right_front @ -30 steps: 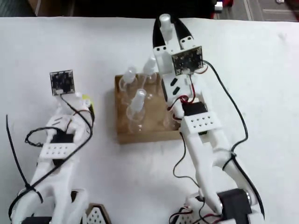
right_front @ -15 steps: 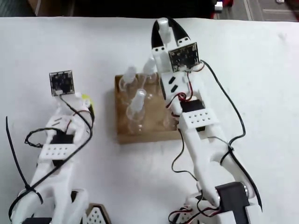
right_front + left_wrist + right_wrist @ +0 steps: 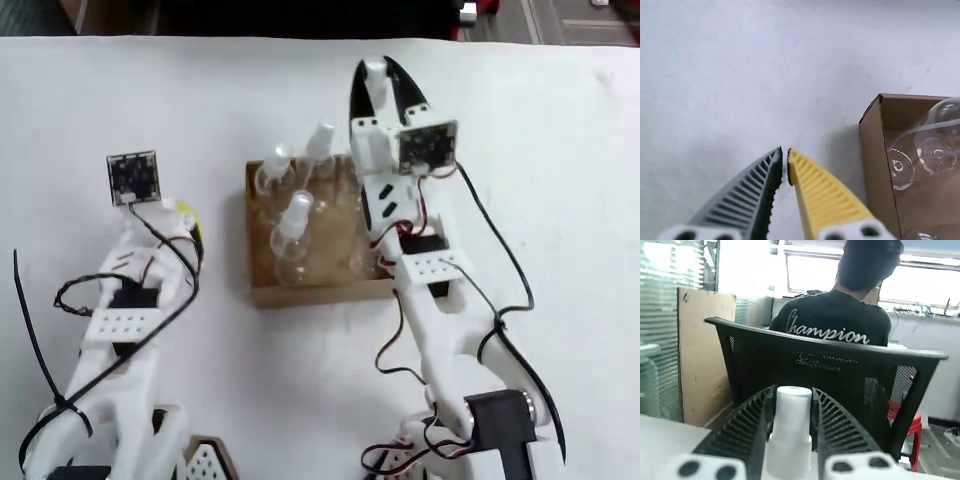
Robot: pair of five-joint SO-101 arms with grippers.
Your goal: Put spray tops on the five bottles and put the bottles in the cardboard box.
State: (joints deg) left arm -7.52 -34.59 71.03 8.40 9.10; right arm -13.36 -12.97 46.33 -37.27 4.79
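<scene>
The right pincer (image 3: 384,75), clenched on a white plastic spray top (image 3: 790,430), has swung rightward in the last half second. It has gone from above the far edge of the brown cardboard box (image 3: 258,292) to just beyond the box's far right corner. I judge this piece not yet delivered. Its long axis runs along the fingers, free end toward the far side of the white table (image 3: 570,150). The left pincer (image 3: 785,162) is clenched on nothing, left of the box.
</scene>
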